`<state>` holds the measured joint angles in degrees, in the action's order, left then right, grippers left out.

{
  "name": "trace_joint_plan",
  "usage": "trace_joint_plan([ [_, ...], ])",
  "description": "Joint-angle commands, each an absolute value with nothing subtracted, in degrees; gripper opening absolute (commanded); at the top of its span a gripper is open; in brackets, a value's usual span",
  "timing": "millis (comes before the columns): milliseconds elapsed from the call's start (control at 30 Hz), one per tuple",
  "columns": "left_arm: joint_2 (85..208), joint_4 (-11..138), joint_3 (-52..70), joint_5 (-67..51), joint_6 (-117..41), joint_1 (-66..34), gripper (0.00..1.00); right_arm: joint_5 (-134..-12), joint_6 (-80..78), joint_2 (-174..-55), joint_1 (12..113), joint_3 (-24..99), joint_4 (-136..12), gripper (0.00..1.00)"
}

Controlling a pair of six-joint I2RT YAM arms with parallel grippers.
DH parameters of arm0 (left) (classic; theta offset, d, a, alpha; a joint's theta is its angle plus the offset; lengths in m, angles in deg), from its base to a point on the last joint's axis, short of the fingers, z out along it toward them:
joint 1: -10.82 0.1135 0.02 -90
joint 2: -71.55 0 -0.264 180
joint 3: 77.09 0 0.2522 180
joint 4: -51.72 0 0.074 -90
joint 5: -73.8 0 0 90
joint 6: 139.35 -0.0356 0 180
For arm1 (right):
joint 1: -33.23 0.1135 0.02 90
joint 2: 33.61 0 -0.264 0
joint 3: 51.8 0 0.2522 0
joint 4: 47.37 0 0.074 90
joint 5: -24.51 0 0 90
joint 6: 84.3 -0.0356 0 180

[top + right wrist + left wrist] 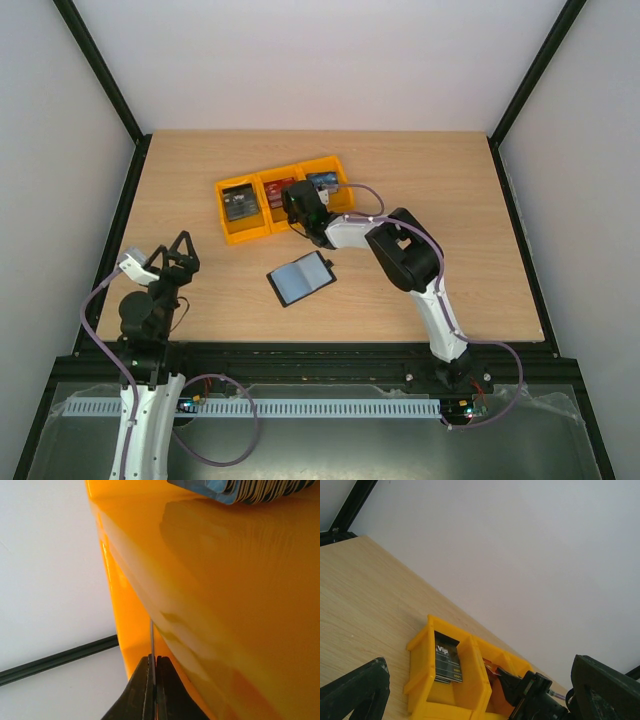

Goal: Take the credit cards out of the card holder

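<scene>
The card holder [300, 279] lies open on the table, blue-grey inside facing up, with no card showing in it. My right gripper [297, 200] reaches into the middle of three yellow bins [276, 180]. Its jaws [153, 657] are shut on a thin credit card [151, 640] seen edge-on against the bin wall. In the left wrist view that card [491, 668] looks red. A dark grey "Vip" credit card [447, 664] stands in the left bin [240, 210]. Blue cards sit in the right bin [323, 181]. My left gripper [175, 255] hovers open at the table's left side, holding nothing.
The three yellow bins stand side by side at the table's back centre. Black frame posts run along both sides of the table. The right arm's elbow [405, 250] hangs just right of the card holder.
</scene>
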<state>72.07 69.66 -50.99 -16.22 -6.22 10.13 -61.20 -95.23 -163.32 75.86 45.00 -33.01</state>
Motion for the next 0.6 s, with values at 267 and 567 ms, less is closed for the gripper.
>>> trace_joint_plan([
  [267,71.11,68.03,-51.82,-15.74,-5.51,10.11,0.99,-52.64,-98.17,-164.76,76.60,49.61,-35.04,0.02],
  [567,71.11,68.02,-51.91,-15.77,-5.32,10.11,1.00,-50.13,-96.32,-166.46,76.76,58.91,-48.12,0.02],
])
